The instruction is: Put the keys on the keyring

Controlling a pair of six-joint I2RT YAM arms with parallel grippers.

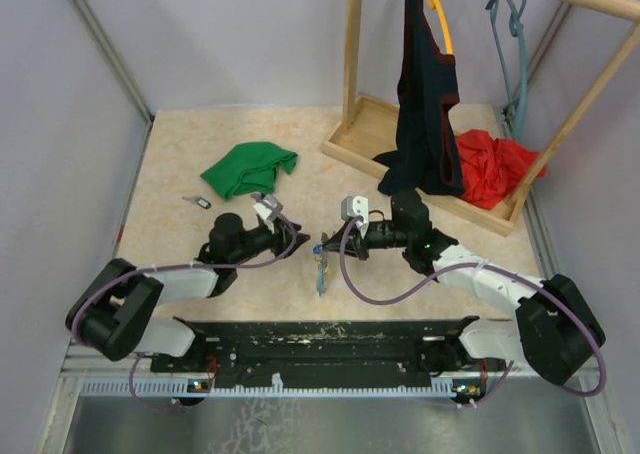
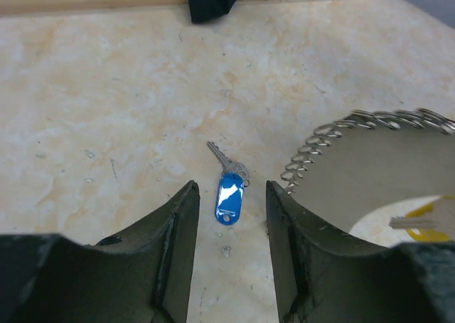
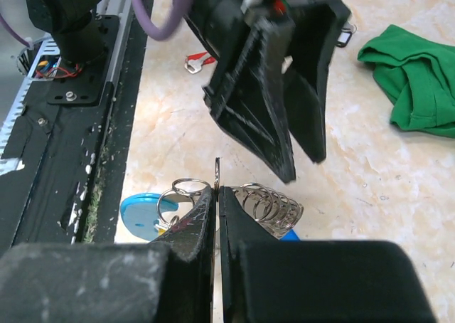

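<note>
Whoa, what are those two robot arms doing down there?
They are trying to get keys onto the keyring. The right gripper is pinched shut on the keyring. The left gripper is open, and a blue key lies loose on the table right below it, not on the ring yet.

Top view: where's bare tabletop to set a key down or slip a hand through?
Free: the back-left corner behind the green cloth, and the strip between that cloth and the wooden rack base. Crowded: centre front, where the left gripper and right gripper meet at the keyring, above the blue key.
</note>
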